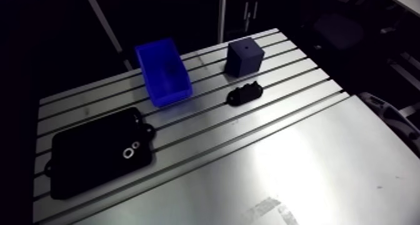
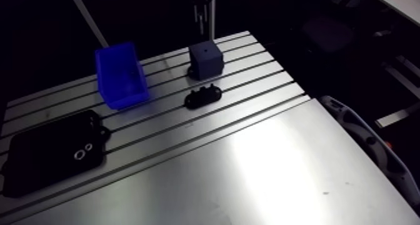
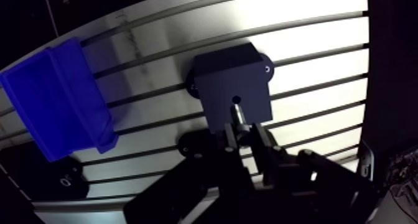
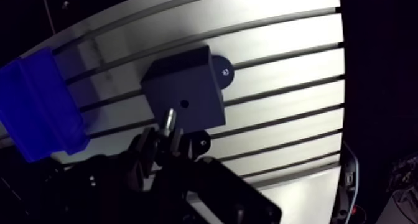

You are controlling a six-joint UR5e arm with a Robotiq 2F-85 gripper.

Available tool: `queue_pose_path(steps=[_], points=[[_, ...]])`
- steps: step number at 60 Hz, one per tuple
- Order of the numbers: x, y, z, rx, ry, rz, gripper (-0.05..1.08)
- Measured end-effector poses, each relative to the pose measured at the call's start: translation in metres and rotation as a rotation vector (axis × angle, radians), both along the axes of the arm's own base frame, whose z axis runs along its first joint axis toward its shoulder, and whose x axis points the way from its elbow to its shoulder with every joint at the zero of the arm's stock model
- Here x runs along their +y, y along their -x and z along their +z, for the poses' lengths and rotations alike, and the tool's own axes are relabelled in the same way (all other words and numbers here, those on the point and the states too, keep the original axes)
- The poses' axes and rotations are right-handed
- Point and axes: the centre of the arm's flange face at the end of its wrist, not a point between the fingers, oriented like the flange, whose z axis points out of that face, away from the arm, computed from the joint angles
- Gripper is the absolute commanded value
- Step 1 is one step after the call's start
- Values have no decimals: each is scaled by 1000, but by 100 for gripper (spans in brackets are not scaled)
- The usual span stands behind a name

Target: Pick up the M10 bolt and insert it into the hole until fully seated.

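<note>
In the wrist view my gripper (image 3: 245, 138) is shut on the M10 bolt (image 3: 239, 117), a short silvery shank sticking out ahead of the fingers. The bolt's tip hovers just short of the small round hole (image 3: 236, 99) in the top face of the dark blue block (image 3: 231, 83). The tip looks slightly off the hole and outside it. The same block (image 1: 245, 56) stands at the far side of the slotted table (image 1: 300, 152) in the arm view, where the gripper does not show.
A blue open bin (image 1: 164, 71) stands to the block's left. A small black fixture (image 1: 244, 93) lies just in front of the block. A black flat plate (image 1: 94, 154) carrying two washers (image 1: 130, 150) sits at the near left. The table's near part is smooth sheet metal.
</note>
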Motion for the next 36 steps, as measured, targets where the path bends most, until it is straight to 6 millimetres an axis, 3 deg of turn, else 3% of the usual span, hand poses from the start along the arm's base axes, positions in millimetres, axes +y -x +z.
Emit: queue_pose_path(steps=[36], points=[[-2,-2,-11,-7,-4,0,108]])
